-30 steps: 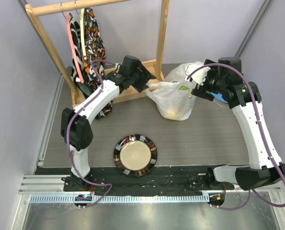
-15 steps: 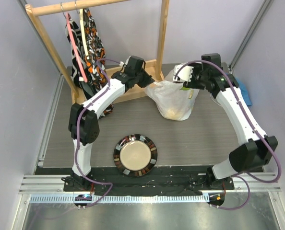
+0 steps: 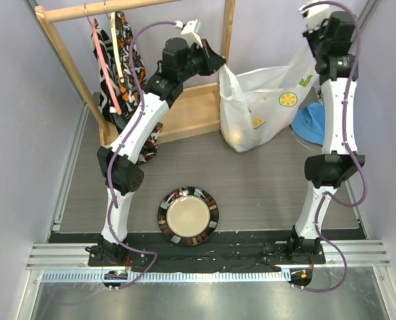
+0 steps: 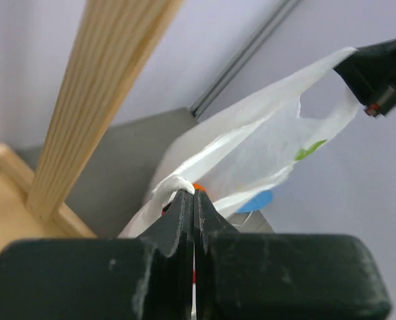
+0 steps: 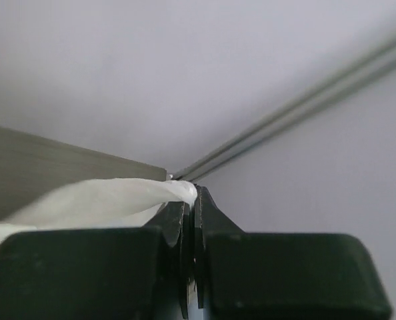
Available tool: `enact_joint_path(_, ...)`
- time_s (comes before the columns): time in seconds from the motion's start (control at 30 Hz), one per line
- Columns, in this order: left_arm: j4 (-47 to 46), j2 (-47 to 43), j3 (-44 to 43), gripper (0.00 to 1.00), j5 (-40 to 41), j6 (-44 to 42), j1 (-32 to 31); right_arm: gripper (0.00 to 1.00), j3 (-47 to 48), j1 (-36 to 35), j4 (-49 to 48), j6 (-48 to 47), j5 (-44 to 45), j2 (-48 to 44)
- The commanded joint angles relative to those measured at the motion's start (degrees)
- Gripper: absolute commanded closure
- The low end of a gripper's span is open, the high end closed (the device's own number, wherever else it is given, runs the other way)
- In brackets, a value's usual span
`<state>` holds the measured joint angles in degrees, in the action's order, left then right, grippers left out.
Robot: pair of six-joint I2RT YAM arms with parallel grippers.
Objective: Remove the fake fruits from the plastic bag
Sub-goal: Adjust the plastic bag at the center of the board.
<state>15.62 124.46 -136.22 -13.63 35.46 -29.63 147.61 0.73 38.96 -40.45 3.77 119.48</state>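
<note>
The thin translucent white plastic bag (image 3: 261, 110) hangs stretched over the grey worktop's (image 3: 271, 187) far right corner, one handle clamped in the left pincer (image 4: 193, 195), the other in the right pincer (image 5: 195, 195).

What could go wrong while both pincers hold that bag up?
The left pincer and right pincer each pinch only a thin twist of the bag, so it might slip. Stretched between them, the thin plastic could tear. The fruits sag at the bottom and might spill and roll.
</note>
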Motion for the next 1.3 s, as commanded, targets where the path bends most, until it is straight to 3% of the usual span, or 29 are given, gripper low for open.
enact_joint_path(0.0,-0.2,-1.2,-8.1,1.0,-8.0,-15.2,-0.7,0.99,-8.9,2.3,-9.2,21.2,4.6,-13.5)
enact_joint_path(0.07,4.9,-3.1,-8.0,1.0,-14.0,-18.0,-0.8,0.99,-17.6,3.0,-9.1,24.1,5.0,-19.0)
enact_joint_path(0.1,12.1,-3.8,-7.7,1.0,-15.9,-19.5,-0.8,0.99,-28.3,3.6,-8.9,25.0,5.5,-25.9)
enact_joint_path(0.17,19.9,-6.4,-4.5,1.0,-21.3,-23.8,-0.9,0.99,-40.3,4.1,-8.7,25.9,5.1,-33.2)
enact_joint_path(0.2,26.0,-7.6,-2.1,1.0,-22.7,-25.1,-1.0,0.99,-51.8,4.1,-7.9,25.6,5.0,-39.7)
enact_joint_path(0.33,33.4,-16.3,17.9,1.0,-24.0,-30.0,-1.8,0.99,-72.2,4.1,-2.4,25.1,4.7,-53.6)
enact_joint_path(0.37,33.3,-19.6,21.2,1.0,-23.7,-29.4,-1.8,0.95,-74.3,4.1,-0.9,25.1,4.7,-55.4)
enact_joint_path(0.4,31.3,-21.7,24.1,1.0,-23.1,-28.7,-1.8,0.84,-76.0,4.1,2.1,25.2,4.5,-56.8)
enact_joint_path(0.43,29.7,-23.4,29.0,1.0,-22.8,-28.1,-1.8,0.57,-75.6,4.1,3.4,25.1,3.8,-58.6)
enact_joint_path(0.47,28.0,-25.0,30.7,1.0,-22.5,-26.9,-1.9,0.45,-74.4,4.1,4.5,24.5,0.7,-59.1)
enact_joint_path(0.53,24.6,-28.2,32.3,1.0,-22.3,-26.2,-1.9,0.28,-67.5,4.1,7.6,23.7,-3.1,-59.0)
enact_joint_path(0.57,24.4,-28.7,32.1,1.0,-22.5,-25.7,-2.1,0.25,-64.1,4.1,8.7,22.4,-10.8,-58.5)
enact_joint_path(0.63,24.3,-29.0,30.9,1.0,-24.0,-24.8,-2.1,0.21,-54.2,3.7,12.1,21.0,-17.4,-56.3)
enact_joint_path(0.77,23.1,-29.1,32.2,1.0,-23.6,-22.4,-2.4,0.21,-45.1,-0.3,12.6,20.5,-25.5,-53.1)
enact_joint_path(1.0,20.1,-28.6,33.6,1.0,-22.1,-17.8,-2.4,0.26,-50.1,-16.9,10.3,17.2,-20.6,-45.7)
enact_joint_path(1.17,19.4,-28.5,34.3,1.0,-21.6,-16.7,-2.5,0.5,-54.7,-20.7,2.1,22.0,-20.0,-38.9)
enact_joint_path(1.27,19.6,-28.8,34.9,1.0,-21.4,-16.9,-2.4,0.57,-58.1,-21.6,-3.1,23.9,-15.8,-36.2)
